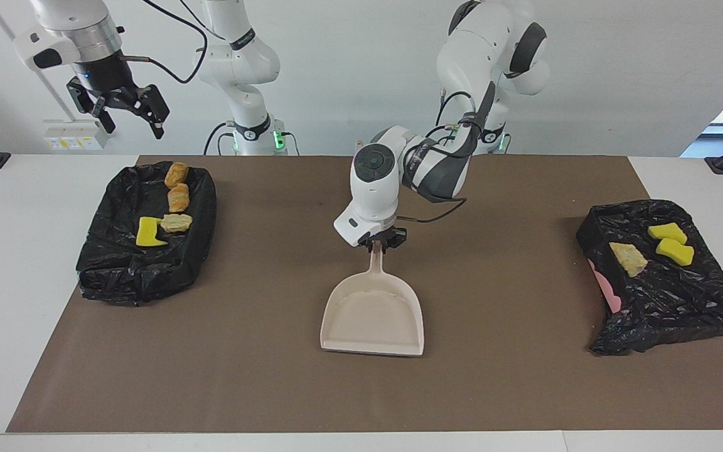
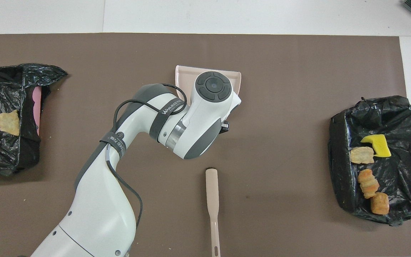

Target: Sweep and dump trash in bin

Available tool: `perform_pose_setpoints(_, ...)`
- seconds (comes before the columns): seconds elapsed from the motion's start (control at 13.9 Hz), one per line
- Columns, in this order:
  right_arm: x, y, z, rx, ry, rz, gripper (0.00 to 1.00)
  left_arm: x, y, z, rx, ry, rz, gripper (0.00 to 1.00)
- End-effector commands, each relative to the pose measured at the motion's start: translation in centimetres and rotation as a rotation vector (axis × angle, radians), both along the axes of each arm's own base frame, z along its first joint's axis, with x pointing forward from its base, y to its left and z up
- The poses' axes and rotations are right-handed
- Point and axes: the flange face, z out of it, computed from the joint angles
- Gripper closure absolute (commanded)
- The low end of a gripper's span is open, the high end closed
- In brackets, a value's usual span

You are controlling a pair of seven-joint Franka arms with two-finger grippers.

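The brush (image 2: pixel 212 203) lies nearest the robots, at the bottom centre of the overhead view; its bristle end is hidden by the left arm in the facing view, where only a sliver of handle shows at upper centre.

The left gripper (image 1: pixel 379 241), at the centre of the facing view, is closed tight on the handle of the beige dustpan (image 1: pixel 373 317), whose pan sits on the brown mat (image 1: pixel 512 383) with its mouth pointing away from the robots. In the overhead view the arm's wrist covers the handle and most of the pan, leaving only the wide edge visible in the upper middle.

The right gripper (image 1: pixel 128 112) hangs at the upper left of the facing view, waiting in the air over the table edge, with its fingers spread apart and nothing between them. The overhead view does not show it.

The trash sits in two bag-lined bins. The bin (image 1: pixel 117 276) at the left of the facing view holds a yellow sponge piece (image 1: pixel 148 231), a beige chunk (image 1: pixel 176 222) touching it, and two brown lumps (image 1: pixel 178 197). The other bin (image 1: pixel 681 307), at the right of that view, holds a beige chunk (image 1: pixel 628 258) and two yellow sponge pieces (image 1: pixel 671 242); the overhead frame's left edge cuts off this bin and all but slivers of its sponges. A pink patch shows along its wall.
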Motion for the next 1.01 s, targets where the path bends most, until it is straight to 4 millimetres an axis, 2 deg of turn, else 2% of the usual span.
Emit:
perform_pose_setpoints(0.0,-0.5,0.1,0.3,0.029,0.005,0.020,0.00,1.1,-0.9,-0.1,-0.061,-0.025,0.044,1.00)
perform_pose_setpoints(0.07,-0.5,-0.8,0.1,0.037,0.006,0.006,0.00,1.1,-0.9,-0.2,-0.060,-0.021,0.045,1.00)
perform_pose_setpoints(0.22,-0.5,-0.8,0.1,0.034,0.007,0.007,0.00,0.9,-0.8,-0.2,-0.055,-0.018,0.042,0.99)
perform_pose_setpoints(0.29,-0.5,-1.0,0.0,0.032,0.008,0.005,0.00,0.7,-0.7,-0.5,-0.044,-0.011,0.042,0.76)
perform_pose_setpoints(0.36,-0.6,-0.9,0.1,0.029,0.008,0.011,0.00,0.6,-0.5,-0.7,-0.035,-0.008,0.041,0.62)
perform_pose_setpoints(0.57,-0.5,-1.0,0.2,0.027,0.007,0.005,0.00,0.6,-0.1,-0.5,-0.025,-0.002,0.045,0.03)
perform_pose_setpoints(0.65,-0.5,-0.3,0.2,0.026,0.009,0.012,0.00,0.5,0.3,0.5,-0.024,-0.014,0.043,0.00)
perform_pose_setpoints(0.79,-0.5,0.1,0.2,0.026,0.009,0.017,0.00,-0.7,3.1,3.8,-0.021,-0.025,0.048,0.00)
perform_pose_setpoints(0.93,-0.3,0.4,0.3,0.023,0.003,0.026,0.00,-1.5,8.5,7.0,-0.005,-0.029,0.073,0.00)
